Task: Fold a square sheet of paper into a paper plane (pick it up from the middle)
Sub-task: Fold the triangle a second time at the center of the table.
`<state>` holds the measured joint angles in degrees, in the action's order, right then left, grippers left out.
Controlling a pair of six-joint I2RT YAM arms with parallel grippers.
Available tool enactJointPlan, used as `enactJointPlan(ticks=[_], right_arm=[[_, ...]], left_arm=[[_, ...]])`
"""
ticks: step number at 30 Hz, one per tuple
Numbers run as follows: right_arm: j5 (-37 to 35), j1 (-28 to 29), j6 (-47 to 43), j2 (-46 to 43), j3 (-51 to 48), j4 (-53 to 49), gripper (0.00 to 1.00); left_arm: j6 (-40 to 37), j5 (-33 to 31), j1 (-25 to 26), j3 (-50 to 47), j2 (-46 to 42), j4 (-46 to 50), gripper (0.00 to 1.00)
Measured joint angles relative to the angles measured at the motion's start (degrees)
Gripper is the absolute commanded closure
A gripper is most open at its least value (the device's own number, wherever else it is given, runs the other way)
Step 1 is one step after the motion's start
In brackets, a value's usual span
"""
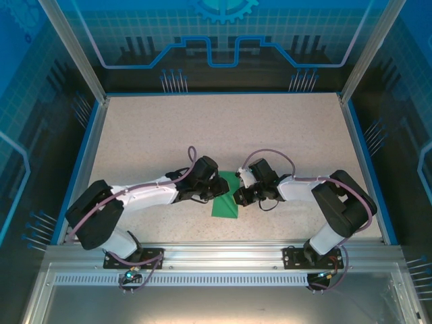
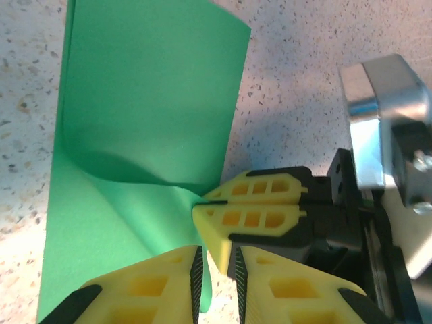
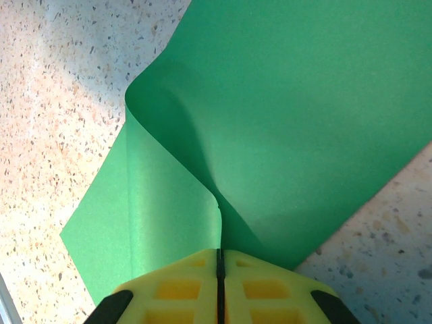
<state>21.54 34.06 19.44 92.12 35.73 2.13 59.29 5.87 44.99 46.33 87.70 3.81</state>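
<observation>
The square sheet of paper (image 1: 225, 203) is bright green and lies on the table between the two arms, doubled over into a narrower layered shape. In the right wrist view my right gripper (image 3: 219, 254) is shut on a raised ridge of the paper (image 3: 304, 101). In the left wrist view the top layer of the paper (image 2: 148, 101) curls up from the lower one toward the right gripper (image 2: 202, 204). My left gripper (image 2: 217, 270) has its jaws a little apart. A loose paper edge and the right gripper's fingertip sit below that empty gap.
The speckled beige table (image 1: 223, 128) stretches free behind the arms. A blue rim and metal frame posts (image 1: 73, 48) bound it on the sides. The aluminium base rail (image 1: 223, 255) runs along the near edge.
</observation>
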Motion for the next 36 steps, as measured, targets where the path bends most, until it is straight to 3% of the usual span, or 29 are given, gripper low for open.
enactJointPlan(ticks=[20, 36], right_arm=[[0.3, 0.0, 0.2, 0.7, 0.0, 1.4, 0.91], [1.0, 0.0, 0.5, 1.5, 0.0, 2.9, 0.91]], left_arm=[[3.4, 0.4, -0.1, -0.5, 8.3, -5.9, 0.77], [4.3, -0.5, -0.2, -1.6, 9.9, -6.2, 0.78]])
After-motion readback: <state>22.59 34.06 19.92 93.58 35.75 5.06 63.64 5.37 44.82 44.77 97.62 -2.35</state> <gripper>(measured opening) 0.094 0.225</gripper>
